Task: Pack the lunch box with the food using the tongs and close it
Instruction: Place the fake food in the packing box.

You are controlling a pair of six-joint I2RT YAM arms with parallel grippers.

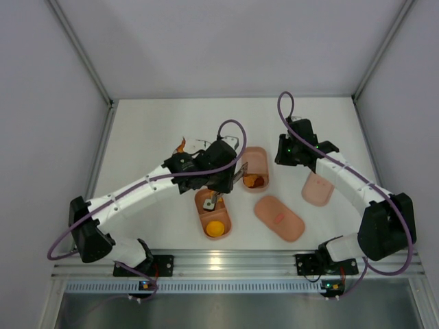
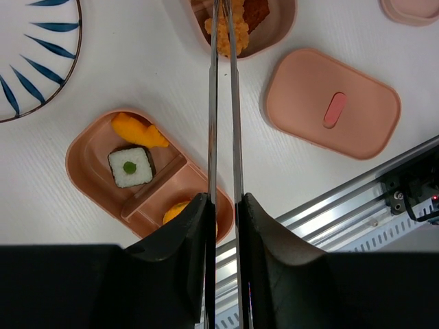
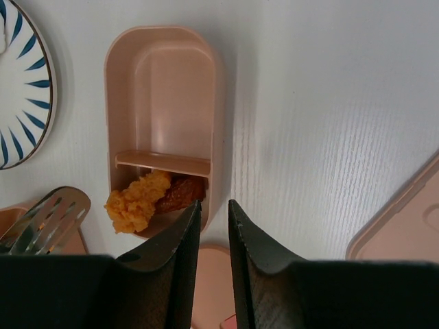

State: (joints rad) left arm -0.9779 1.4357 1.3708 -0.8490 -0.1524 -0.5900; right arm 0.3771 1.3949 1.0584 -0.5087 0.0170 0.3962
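Though partly packed, not yet closed — left gripper (image 2: 225,200) pinching tongs (image 2: 212,103); lunch box near tray (image 2: 74,159) with three food pieces (image 2: 129,166) — beside it, lid (image 2: 309,96) off; beyond it, second tray (image 2: 281,26), two pieces; right gripper (image 3: 214,205) farther, narrowly parted, empty.

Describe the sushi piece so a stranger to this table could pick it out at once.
Among the pink boxes, find the divided tray nearer the arms' bases. In its compartment toward the dark-striped white plate, next to an orange piece, sits the sushi piece: the only square one, white rice in a dark wrap with a green dot.
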